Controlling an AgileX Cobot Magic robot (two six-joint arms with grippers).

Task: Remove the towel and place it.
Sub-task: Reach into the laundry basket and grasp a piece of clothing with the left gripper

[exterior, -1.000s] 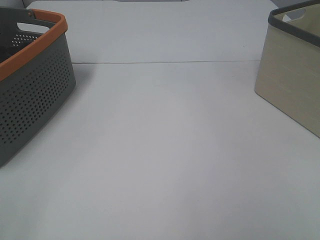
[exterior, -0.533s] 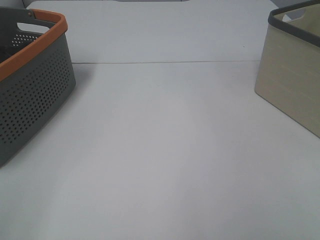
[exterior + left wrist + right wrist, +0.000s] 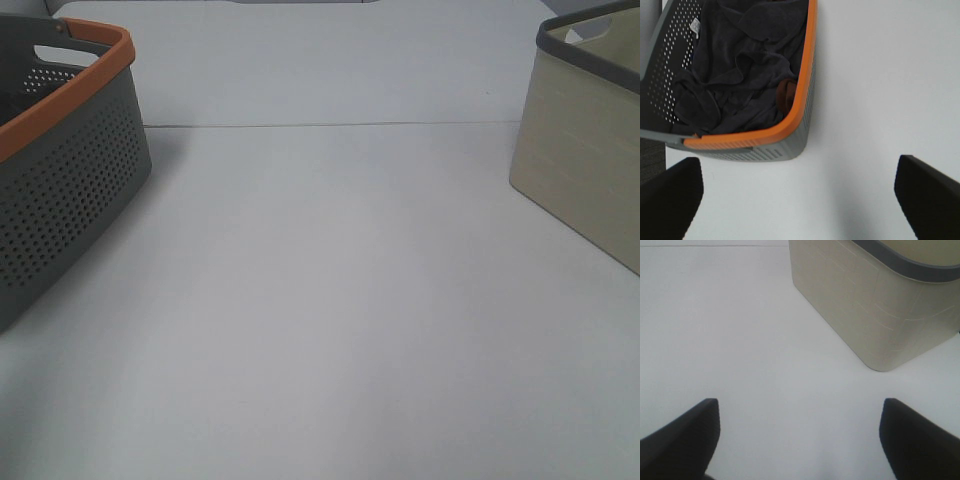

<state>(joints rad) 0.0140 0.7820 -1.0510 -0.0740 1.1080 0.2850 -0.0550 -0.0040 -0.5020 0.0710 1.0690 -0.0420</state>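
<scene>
The dark navy-grey towel (image 3: 740, 75) lies crumpled inside the grey perforated basket with an orange rim (image 3: 790, 125), its small white tag (image 3: 695, 25) near the far corner. A brown object (image 3: 786, 95) shows beside it against the basket wall. In the exterior high view only the basket (image 3: 60, 170) shows at the left; the towel is hidden there. My left gripper (image 3: 797, 200) is open and empty above the table just outside the basket. My right gripper (image 3: 800, 435) is open and empty above bare table near the beige bin (image 3: 880, 305).
The beige fabric bin with a dark rim (image 3: 590, 150) stands at the right edge of the white table (image 3: 330, 300). A seam (image 3: 330, 125) crosses the table at the back. Neither arm shows in the exterior high view.
</scene>
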